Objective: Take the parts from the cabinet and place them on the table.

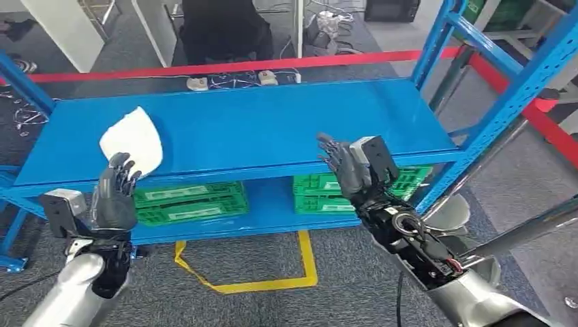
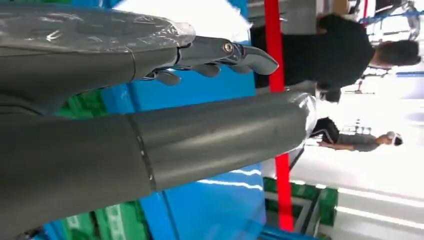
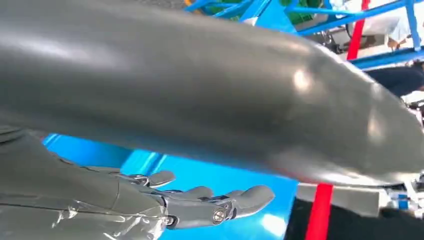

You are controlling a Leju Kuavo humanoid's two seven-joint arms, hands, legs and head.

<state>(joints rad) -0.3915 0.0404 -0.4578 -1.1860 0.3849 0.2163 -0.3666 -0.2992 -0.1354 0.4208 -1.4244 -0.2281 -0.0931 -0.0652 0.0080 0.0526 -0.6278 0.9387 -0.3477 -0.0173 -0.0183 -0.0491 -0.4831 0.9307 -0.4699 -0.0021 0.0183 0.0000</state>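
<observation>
A white bag-like part lies on the left of the blue cabinet shelf. My left hand is raised just in front of the part at the shelf's front edge, fingers apart and holding nothing. The left wrist view shows its straight fingers and thick thumb over the blue shelf, with the white part beyond them. My right hand hovers at the shelf's front edge on the right, fingers extended, empty. Its fingers reach over the blue surface in the right wrist view.
Green crates sit on the lower shelf. Blue uprights frame the cabinet at right. Yellow tape marks the grey floor. A red barrier runs behind the cabinet, with a person in black beyond it.
</observation>
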